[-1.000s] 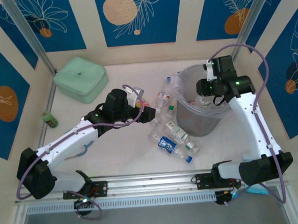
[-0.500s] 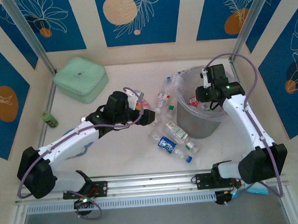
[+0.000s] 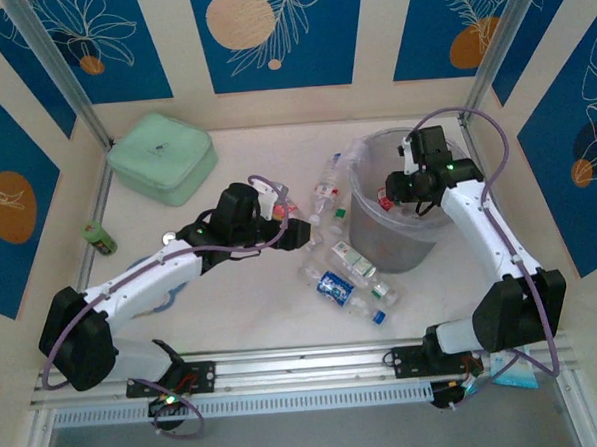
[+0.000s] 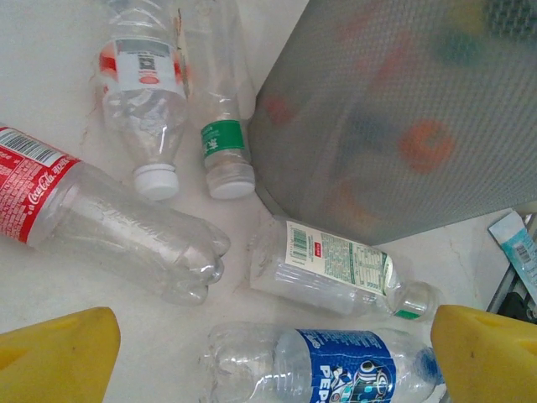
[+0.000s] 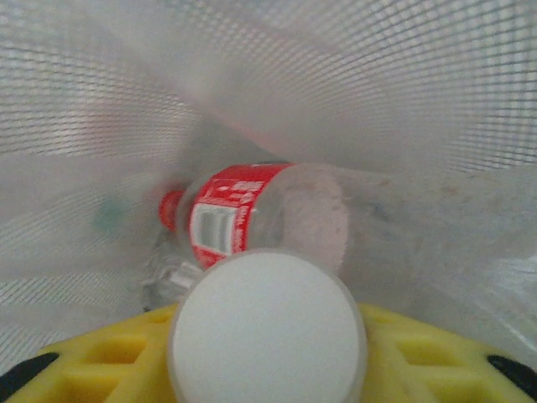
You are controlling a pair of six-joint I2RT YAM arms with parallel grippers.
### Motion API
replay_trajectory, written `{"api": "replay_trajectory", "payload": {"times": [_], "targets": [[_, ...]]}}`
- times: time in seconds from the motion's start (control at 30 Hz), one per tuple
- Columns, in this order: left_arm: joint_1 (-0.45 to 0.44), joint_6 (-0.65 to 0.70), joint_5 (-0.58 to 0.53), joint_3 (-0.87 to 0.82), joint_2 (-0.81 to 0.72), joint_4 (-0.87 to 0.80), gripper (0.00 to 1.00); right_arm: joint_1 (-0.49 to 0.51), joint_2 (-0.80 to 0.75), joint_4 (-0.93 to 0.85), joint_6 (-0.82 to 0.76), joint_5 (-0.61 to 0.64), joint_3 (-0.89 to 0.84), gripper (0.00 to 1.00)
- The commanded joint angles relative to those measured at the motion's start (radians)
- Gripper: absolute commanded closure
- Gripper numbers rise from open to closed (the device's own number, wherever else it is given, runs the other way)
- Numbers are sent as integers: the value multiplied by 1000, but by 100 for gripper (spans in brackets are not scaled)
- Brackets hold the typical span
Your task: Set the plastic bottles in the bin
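Inside the rim of the tall grey translucent bin (image 3: 405,250), the right gripper (image 3: 395,190) clamps a clear white-ended plastic bottle (image 5: 267,323), apparently ready to drop; beside the bin, the left gripper (image 3: 297,232), fingers spread wide, hovers over loose clear plastic bottles (image 4: 336,269).

Bright, even overhead light leaves soft, faint shadows on the white surface (image 3: 252,291). In the right wrist view the bottle (image 5: 267,327) end nearest the lens blurs white; the bin (image 5: 377,75) mesh looks hazy.

Clear plastic bottles (image 3: 334,287) lie on their sides beside the upright grey bin (image 3: 392,247).
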Motion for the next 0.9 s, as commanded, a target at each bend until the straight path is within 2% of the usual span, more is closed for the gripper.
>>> {"api": "replay_trajectory", "payload": {"times": [0.0,0.1,0.17,0.2,0.33,0.67,0.87], "targets": [[13,-12,25,-9,13,24,5,-21,-16,-78,70,-90,73,41],[16,-13,18,-4,20,12,5,-27,-38,-101,86,-95,108,31],[24,-12,-15,6,20,-20,5,-28,-48,-99,96,-106,125,20],[28,-11,-24,10,18,-31,5,-28,-48,-99,98,-107,132,20],[46,-20,-45,12,15,-53,5,-28,-9,-80,101,-106,175,19],[71,-142,-145,-8,38,-71,8,-60,147,67,140,-124,187,31],[71,-249,-243,27,107,-83,8,-123,166,166,148,-45,138,31]]}}
